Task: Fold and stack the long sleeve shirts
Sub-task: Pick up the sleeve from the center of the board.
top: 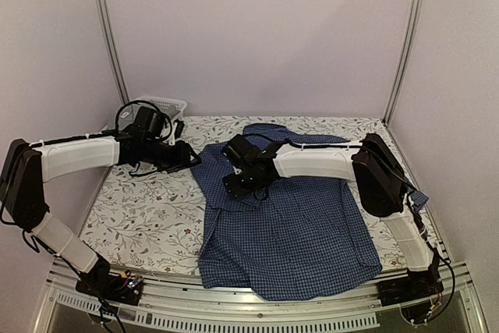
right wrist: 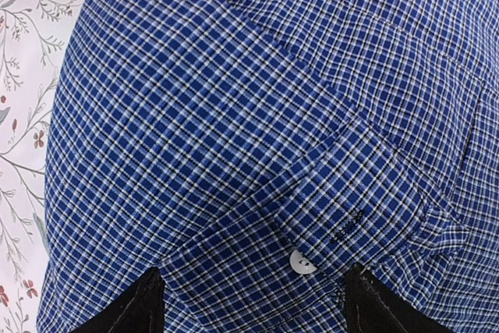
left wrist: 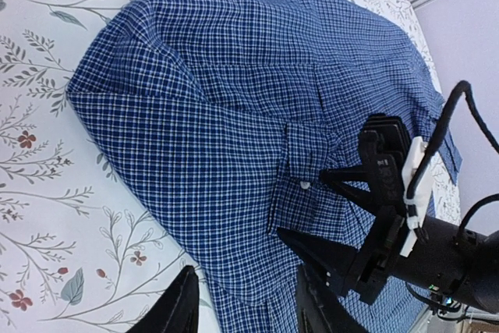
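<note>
- On show: one dark blue long sleeve shirt (top: 288, 232) of soft cloth with fine light checks, spread over the right half of the table, collar far, hem reaching the near edge.
- Shows one sleeve laid slantwise across the body, ending in a buttoned cuff (right wrist: 351, 208) with a small white button (right wrist: 302, 261), towards the shirt's left side.
- Looks light, thin and limp: likely to sag, drag and slide over itself rather than hold a crease, so best lifted low and laid down slowly.
- Best pinched at doubled cloth such as the cuff, a shoulder seam, a side fold or a hem corner; a single flat layer offers little to catch.
- Just above that cuff: the right gripper (right wrist: 257, 309), black fingers spread wide to either side of it, nothing clamped; impossible to say whether the tips touch the cloth.
- Beside the shirt's far-left shoulder: the left gripper (top: 187, 155), fingers parted and empty.
- Underneath: a white table cover printed with grey leaves and small red flowers (top: 140, 216).
- In the far-left corner, well apart from the shirt: a white slatted plastic basket (top: 168, 104).
- Judged as mid-fold, with no stack begun.
</note>
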